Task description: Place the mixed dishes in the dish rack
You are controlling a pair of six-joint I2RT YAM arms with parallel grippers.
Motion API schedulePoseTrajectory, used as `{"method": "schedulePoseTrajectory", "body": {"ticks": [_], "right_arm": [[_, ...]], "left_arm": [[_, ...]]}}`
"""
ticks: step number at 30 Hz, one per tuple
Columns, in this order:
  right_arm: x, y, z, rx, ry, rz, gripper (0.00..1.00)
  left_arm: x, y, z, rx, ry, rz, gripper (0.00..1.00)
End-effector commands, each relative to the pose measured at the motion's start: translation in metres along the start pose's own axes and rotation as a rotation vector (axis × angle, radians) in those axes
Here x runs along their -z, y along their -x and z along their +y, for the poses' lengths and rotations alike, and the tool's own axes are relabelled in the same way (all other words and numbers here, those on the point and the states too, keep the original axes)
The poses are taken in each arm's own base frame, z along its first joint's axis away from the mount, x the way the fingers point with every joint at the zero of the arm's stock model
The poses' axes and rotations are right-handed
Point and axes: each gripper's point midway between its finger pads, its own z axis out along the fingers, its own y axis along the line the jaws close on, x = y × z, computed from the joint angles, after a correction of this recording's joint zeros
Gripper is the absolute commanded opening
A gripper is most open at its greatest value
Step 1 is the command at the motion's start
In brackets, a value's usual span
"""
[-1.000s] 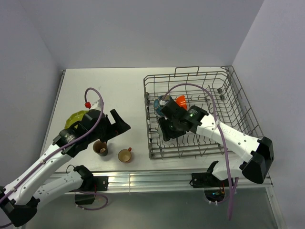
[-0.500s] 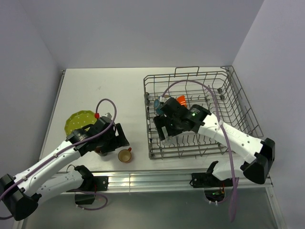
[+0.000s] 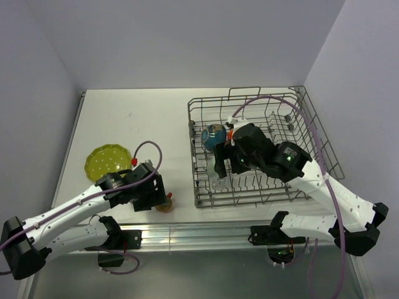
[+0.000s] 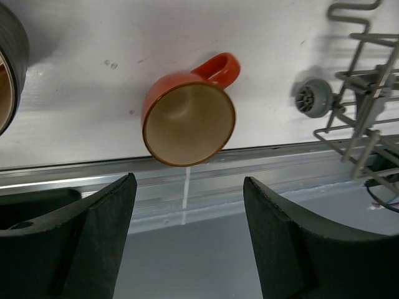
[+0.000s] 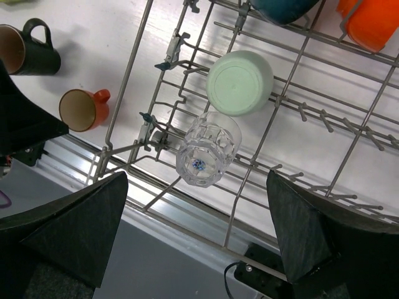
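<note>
Left gripper [image 4: 188,187], jaws apart, with the small orange cup [image 4: 189,121] just ahead of the gap: a jaw catching the rim could topple it off the table [image 4: 93,37].

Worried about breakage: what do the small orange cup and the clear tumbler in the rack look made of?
The small orange cup: likely glazed ceramic, glossy orange outside, duller tan inside. The clear glass: transparent, faceted; glass or clear plastic, unclear which.

glossy glazed small orange cup [image 4: 189,121] beside the grey metal wire dish rack [image 3: 274,109]; inside it, a clear glass [image 5: 207,148] (faceted, shiny).
</note>
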Motion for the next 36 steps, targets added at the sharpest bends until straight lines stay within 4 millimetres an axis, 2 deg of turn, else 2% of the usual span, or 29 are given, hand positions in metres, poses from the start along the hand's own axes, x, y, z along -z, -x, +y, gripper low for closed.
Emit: {"method": "schedulePoseTrajectory", "body": {"ticks": [1, 7, 16, 21, 23, 27, 29, 30, 31, 33, 36], "right_arm": [[0.015, 0.010, -0.003, -0.009, -0.002, -0.064, 1.00], [0.017, 0.006, -0.005, -0.012, 0.006, -0.073, 1.00], [0.019, 0.002, -0.008, -0.011, 0.004, -0.081, 1.00], [0.020, -0.001, -0.011, -0.013, 0.000, -0.084, 1.00], [0.020, -0.003, -0.012, -0.012, 0.000, -0.078, 1.00], [0.023, -0.004, -0.014, -0.011, -0.005, -0.082, 1.00], [0.023, -0.004, -0.013, -0.012, 0.000, -0.083, 1.00], [0.023, -0.004, -0.012, -0.013, 0.004, -0.081, 1.00], [0.023, -0.005, -0.011, -0.015, 0.013, -0.080, 1.00], [0.022, -0.005, -0.009, -0.013, 0.022, -0.079, 1.00], [0.024, -0.006, -0.001, -0.005, 0.073, -0.074, 1.00]], "left_arm": [[-0.003, -0.007, 0.005, 0.013, 0.026, 0.018, 0.75], [-0.012, -0.012, 0.010, 0.004, 0.053, 0.035, 0.66], [-0.027, -0.012, 0.023, 0.019, 0.114, 0.019, 0.63], [-0.044, -0.011, 0.029, 0.045, 0.142, -0.003, 0.62], [-0.051, -0.013, 0.029, 0.055, 0.141, 0.004, 0.58], [-0.056, -0.017, 0.024, 0.066, 0.106, 0.021, 0.41], [-0.052, -0.012, 0.021, 0.061, 0.108, 0.007, 0.24], [-0.051, -0.011, 0.020, 0.057, 0.111, 0.005, 0.11], [-0.046, -0.006, 0.014, 0.054, 0.101, -0.009, 0.02], [-0.038, -0.001, 0.007, 0.047, 0.089, -0.019, 0.00], [-0.008, 0.017, -0.029, 0.014, -0.035, -0.072, 0.00]]}}
